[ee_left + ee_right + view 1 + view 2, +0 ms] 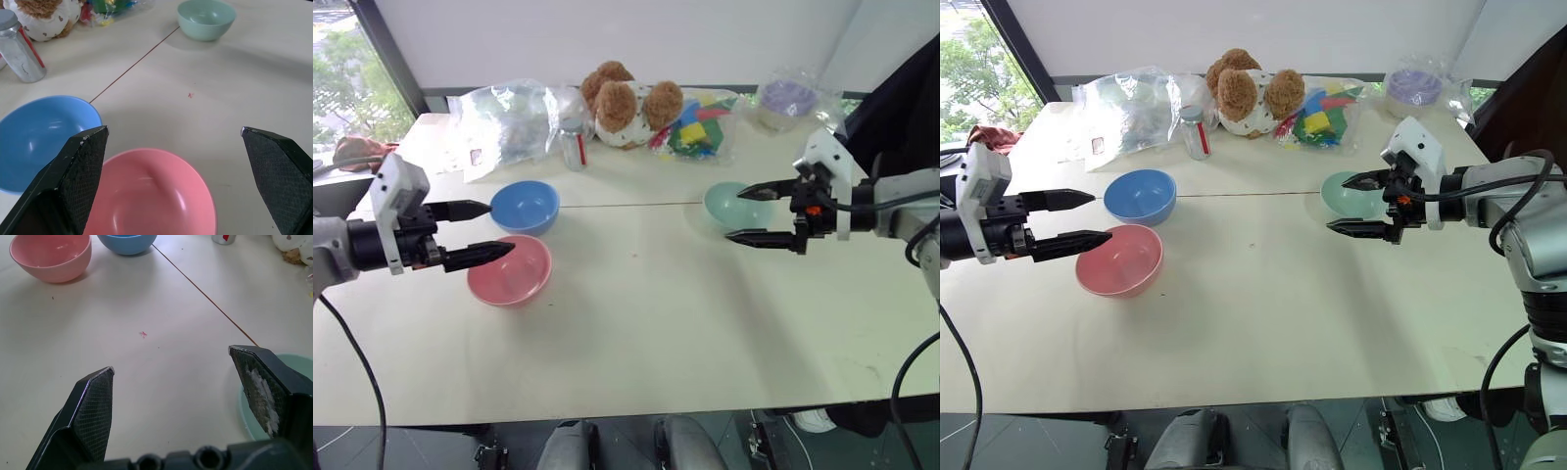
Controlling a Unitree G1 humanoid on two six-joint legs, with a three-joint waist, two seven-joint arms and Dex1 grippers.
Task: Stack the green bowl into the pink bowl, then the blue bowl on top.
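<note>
green bowl behind open right tool

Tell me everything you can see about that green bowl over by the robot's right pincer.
The green bowl is small, round and plain, pale mint green, and looks like smooth matte plastic. It stands upright and empty on the pale table, just beside the seam across the tabletop, well apart from the pink and blue bowls. The right pincer, jaws open, hovers at it; neither finger touches the rim. Nothing else touches it.
</note>
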